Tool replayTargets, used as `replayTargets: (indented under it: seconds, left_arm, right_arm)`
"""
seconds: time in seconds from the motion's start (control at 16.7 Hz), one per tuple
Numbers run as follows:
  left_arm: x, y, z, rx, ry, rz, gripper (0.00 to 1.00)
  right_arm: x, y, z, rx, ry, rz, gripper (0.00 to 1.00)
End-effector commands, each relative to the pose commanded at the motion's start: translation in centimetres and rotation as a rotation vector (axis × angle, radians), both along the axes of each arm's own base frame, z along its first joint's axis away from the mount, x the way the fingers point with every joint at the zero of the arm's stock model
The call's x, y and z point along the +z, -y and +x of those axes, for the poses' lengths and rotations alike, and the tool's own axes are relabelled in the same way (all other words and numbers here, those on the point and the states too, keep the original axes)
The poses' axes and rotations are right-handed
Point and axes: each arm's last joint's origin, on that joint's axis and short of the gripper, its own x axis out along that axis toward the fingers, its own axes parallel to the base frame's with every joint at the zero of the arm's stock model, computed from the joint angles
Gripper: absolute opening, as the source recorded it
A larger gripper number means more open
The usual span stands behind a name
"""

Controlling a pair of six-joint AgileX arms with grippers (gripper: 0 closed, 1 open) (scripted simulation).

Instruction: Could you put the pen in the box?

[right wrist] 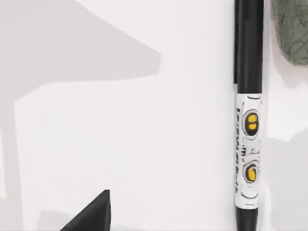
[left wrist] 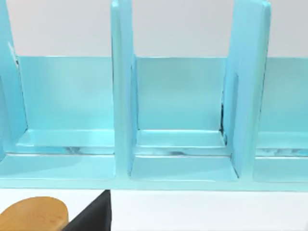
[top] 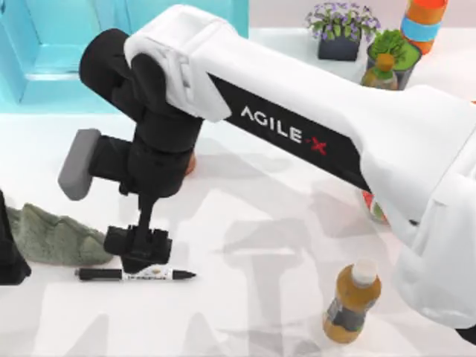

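The pen (top: 134, 274) lies flat on the white table near the front left, its pointed tip toward the right; its black barrel and white printed band (right wrist: 248, 154) show close up in the right wrist view. My right gripper (top: 141, 254) hangs just above the pen's middle, open, with nothing in it; one black fingertip (right wrist: 96, 214) stands well to the side of the pen. The light blue box (top: 44, 59) stands at the back left, and its divided compartments (left wrist: 180, 110) show in the left wrist view. My left gripper (top: 9, 256) is parked at the left edge, open.
A green scaly toy animal lies just behind the pen's blunt end. A brown bottle with a white cap (top: 351, 301) stands front right. Potted plants (top: 342, 30) and an orange-and-blue container (top: 424, 22) sit back right. A tan rounded object (left wrist: 33, 214) lies before the box.
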Motion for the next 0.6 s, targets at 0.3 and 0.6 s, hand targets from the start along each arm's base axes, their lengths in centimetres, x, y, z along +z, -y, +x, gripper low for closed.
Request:
replayTargets:
  seconds: [0.3,0.6]
  left_arm:
    - [0.0,0.0,0.0,0.000,0.000,0.000,1.00]
    - [0.0,0.0,0.0,0.000,0.000,0.000,1.00]
  right_arm:
    - [-2.6,-0.6,0.3,0.000,0.000,0.000,1.00]
    - [-9.1,-2.0,0.6,-0.001,0.000,-0.002,1.00]
